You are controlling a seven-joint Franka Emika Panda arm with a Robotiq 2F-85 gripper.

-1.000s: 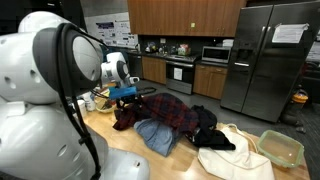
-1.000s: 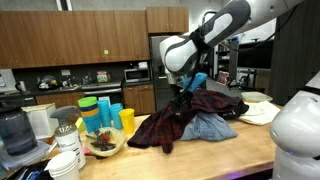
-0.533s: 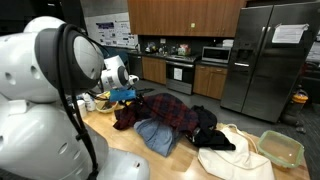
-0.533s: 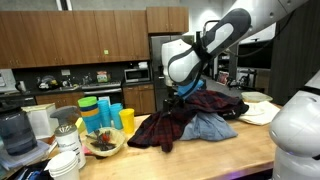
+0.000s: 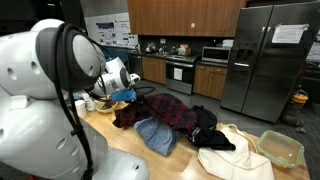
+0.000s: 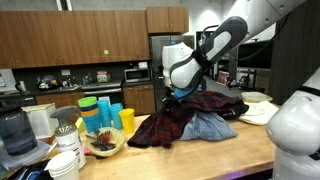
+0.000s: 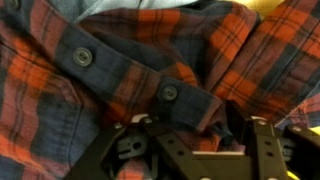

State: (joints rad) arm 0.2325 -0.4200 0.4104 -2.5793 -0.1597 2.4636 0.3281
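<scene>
Far to the left of the plaid shirt (image 6: pixel 160 128) in an exterior view, a dark jug (image 6: pixel 12 130) stands at the edge of the wooden counter (image 6: pixel 200 162). Nearer the shirt come a stack of white bowls (image 6: pixel 68 160), a bowl of food (image 6: pixel 100 143), a cluster of coloured cups (image 6: pixel 100 108) and a yellow cup (image 6: pixel 127 120) just beside the shirt's left edge. The shirt, red and dark blue, lies crumpled across the middle of the counter. Over its upper middle the gripper (image 6: pixel 178 98) is pressed down into the cloth, with the arm rising behind it to the right. The wrist view fills with the shirt's button strip: one dark button (image 7: pixel 83 57) to the left, another button (image 7: pixel 169 93) on a raised fold near the middle. Below that fold the black fingers (image 7: pixel 130 155) stand spread, one on either side of the bunched fabric; whether they pinch it cannot be told. Right of the shirt, touching it, lies a blue denim garment (image 6: pixel 205 126), and further right a white cloth (image 6: pixel 258 112). In an exterior view a black garment (image 5: pixel 210 128) lies against the shirt's right side, and a pale green container (image 5: pixel 280 148) sits well apart from it
</scene>
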